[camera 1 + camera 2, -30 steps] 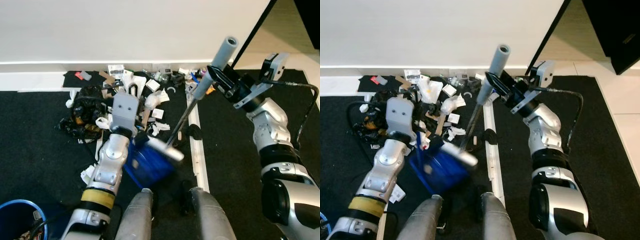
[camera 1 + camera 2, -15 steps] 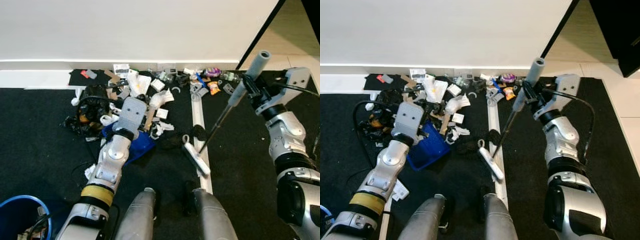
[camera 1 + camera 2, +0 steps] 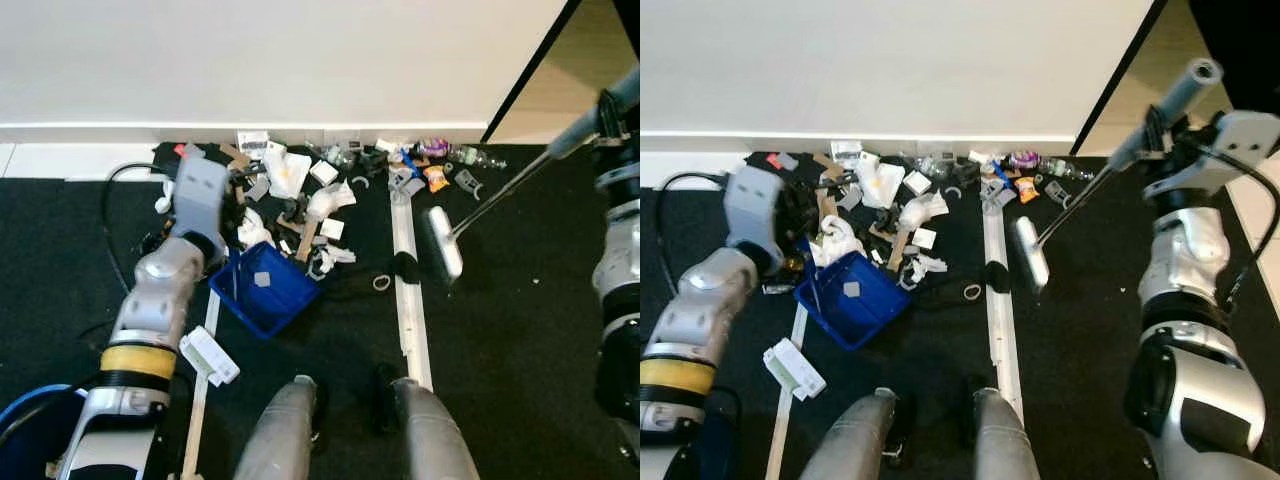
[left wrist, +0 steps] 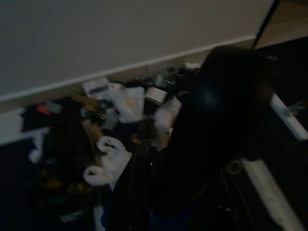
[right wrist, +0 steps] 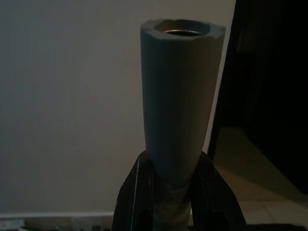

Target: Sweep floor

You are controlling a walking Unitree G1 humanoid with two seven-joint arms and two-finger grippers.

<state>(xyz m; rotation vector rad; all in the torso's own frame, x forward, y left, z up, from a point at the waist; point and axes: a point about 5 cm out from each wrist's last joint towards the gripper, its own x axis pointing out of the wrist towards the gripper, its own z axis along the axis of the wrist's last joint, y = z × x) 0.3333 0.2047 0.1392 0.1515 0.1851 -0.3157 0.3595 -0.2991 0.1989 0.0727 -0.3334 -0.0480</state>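
Observation:
My right gripper (image 3: 1156, 132) is shut on the grey broom handle (image 5: 180, 96), its two black fingers (image 5: 137, 192) pressed against either side. The thin shaft slopes down to the pale broom head (image 3: 441, 243), which hangs just right of the white floor strip (image 3: 408, 300). My left gripper (image 3: 792, 250), mostly hidden under its wrist, holds the blue dustpan (image 3: 266, 290) by its handle. The pan lies on the black carpet beside the litter pile (image 3: 290, 185), with a small grey scrap inside it.
Paper, bags and wrappers lie along the white wall's base. A white box (image 3: 210, 355) and a pale stick lie left of my legs (image 3: 285, 435). A blue bucket (image 3: 20, 425) stands at the near left. A pale ring (image 3: 381, 283) rests by the strip.
The broom head has swung from over the dustpan to the right, across the white strip. The dustpan has gone from tilted near my legs to flat beside the litter.

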